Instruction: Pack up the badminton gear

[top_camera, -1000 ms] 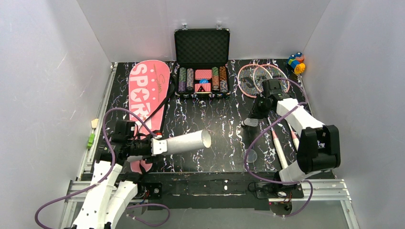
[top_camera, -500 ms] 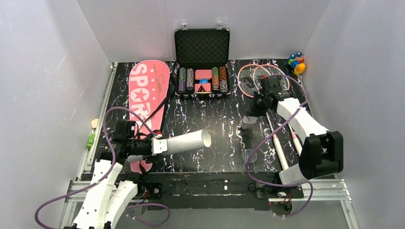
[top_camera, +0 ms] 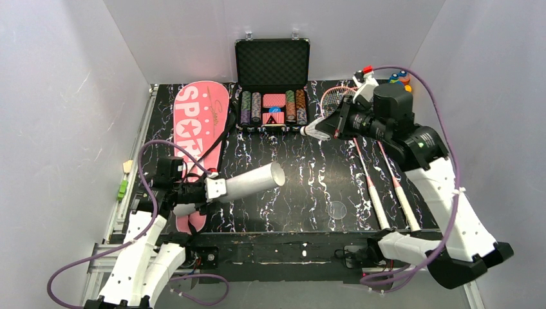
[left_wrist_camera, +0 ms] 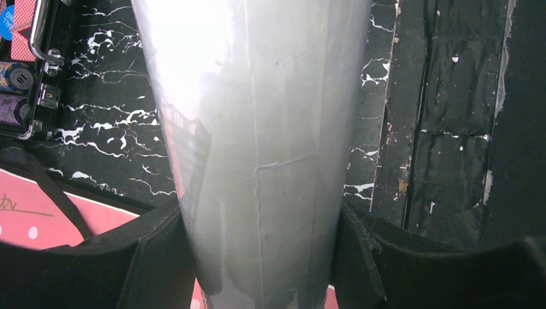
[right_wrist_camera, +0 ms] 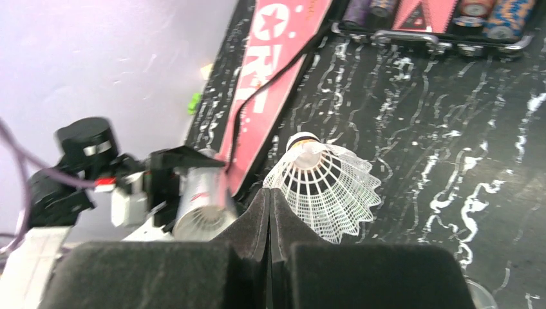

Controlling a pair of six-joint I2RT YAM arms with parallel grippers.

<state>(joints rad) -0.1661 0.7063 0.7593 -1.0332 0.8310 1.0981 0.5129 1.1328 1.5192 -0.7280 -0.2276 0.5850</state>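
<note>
Step in hand, as I read it: shuttle into tube. The pink SPORT cover [top_camera: 199, 122], flat along the left of the table [top_camera: 302, 167], and the two rackets [top_camera: 378, 207] on the right w/ heads toward the far wall, can wait. Tube [top_camera: 251, 183] first: L gripper [top_camera: 214, 188] grasps it near the rear end, a jaw on each side, body off the table, approx level, open mouth facing centre-right. Hold it steady as the target. R gripper [right_wrist_camera: 269, 201] is clenched on the skirt rim of the shuttlecock [right_wrist_camera: 322, 187]. Thin grip, so go slow, no jerks. Cork leads, pointing left across the table but not yet at the mouth. Line its axis w/ the bore before pushing, and let go only once the skirt is inside. Position: shuttle juts out past the R fingertips, looks lifted, near the poker case's [top_camera: 272, 84] front-right corner, well apart from the tube mouth, which sits nearer & further left.
</note>
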